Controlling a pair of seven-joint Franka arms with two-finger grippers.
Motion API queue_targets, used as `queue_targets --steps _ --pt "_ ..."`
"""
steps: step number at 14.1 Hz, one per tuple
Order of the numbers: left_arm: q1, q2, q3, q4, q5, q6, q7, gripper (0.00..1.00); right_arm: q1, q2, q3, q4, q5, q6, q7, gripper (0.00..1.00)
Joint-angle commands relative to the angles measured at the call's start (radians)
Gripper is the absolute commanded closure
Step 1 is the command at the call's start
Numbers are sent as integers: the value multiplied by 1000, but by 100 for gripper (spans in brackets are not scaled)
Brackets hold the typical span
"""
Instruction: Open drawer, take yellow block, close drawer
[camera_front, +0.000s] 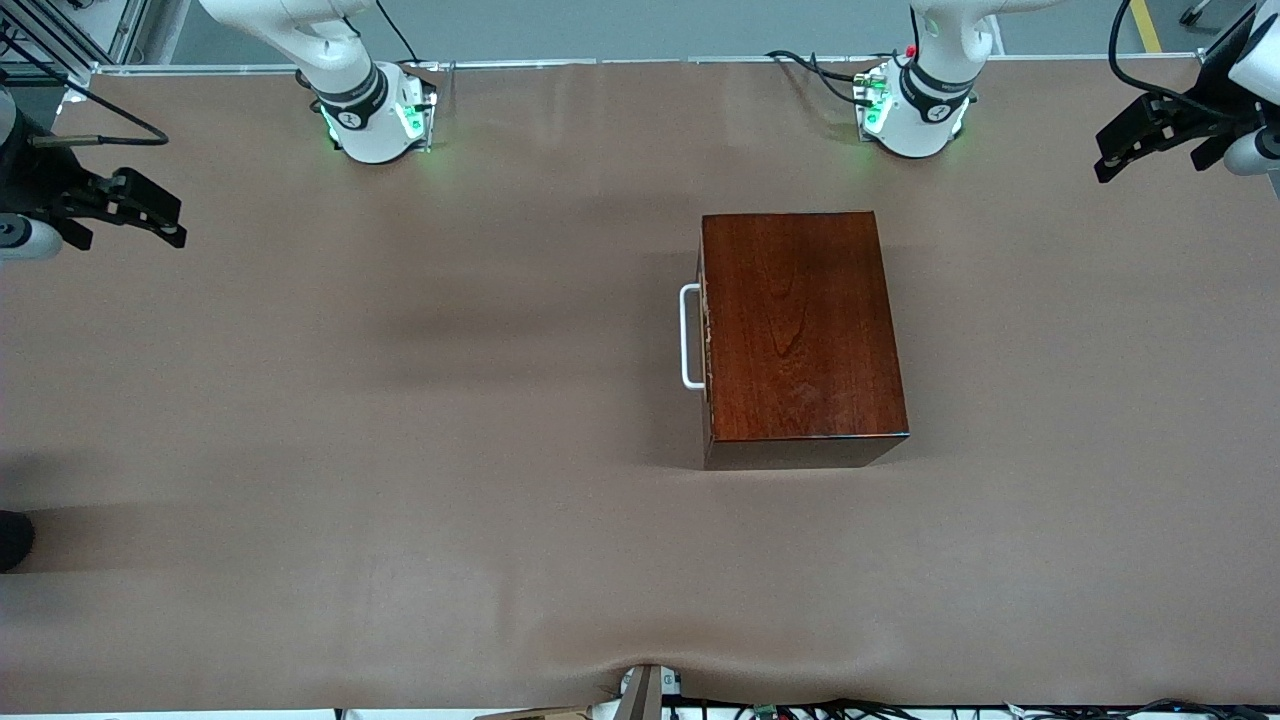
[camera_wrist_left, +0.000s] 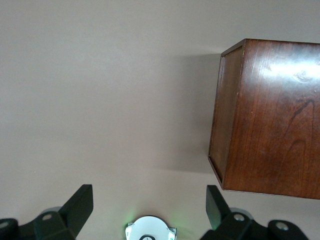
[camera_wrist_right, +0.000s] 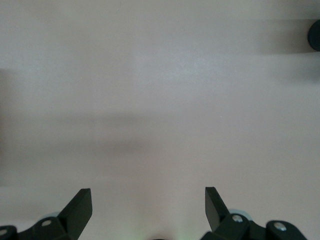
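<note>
A glossy dark reddish-brown wooden box (camera_front: 803, 335) sits on the brown counter (camera_front: 400, 450), toward the left arm's end and nearer that arm's base than the front camera. Its drawer (camera_front: 706, 340) is pushed fully in, so only the thin pale front edge shows, with the white U-shaped bar handle (camera_front: 689, 337) sticking out toward the right arm's end. The small yellow block is not visible anywhere.

The left gripper (camera_front: 1150, 140) waits high over the counter's edge at the left arm's end, well apart from the box; its wrist view shows both black fingers (camera_wrist_left: 80, 205) spread wide, holding nothing. The right gripper (camera_front: 135, 210) hangs over the counter's edge at the right arm's end, jaws likewise wide and empty.
</note>
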Motion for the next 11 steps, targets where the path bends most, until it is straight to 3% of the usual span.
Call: queue_targets --steps 1,11 --pt "4 6 -6 21 21 -14 8 0 2 1 -2 15 -9 -2 6 0" --pt "-8 49 -7 76 21 -12 5 0 2 2 -2 13 -9 0 7 0"
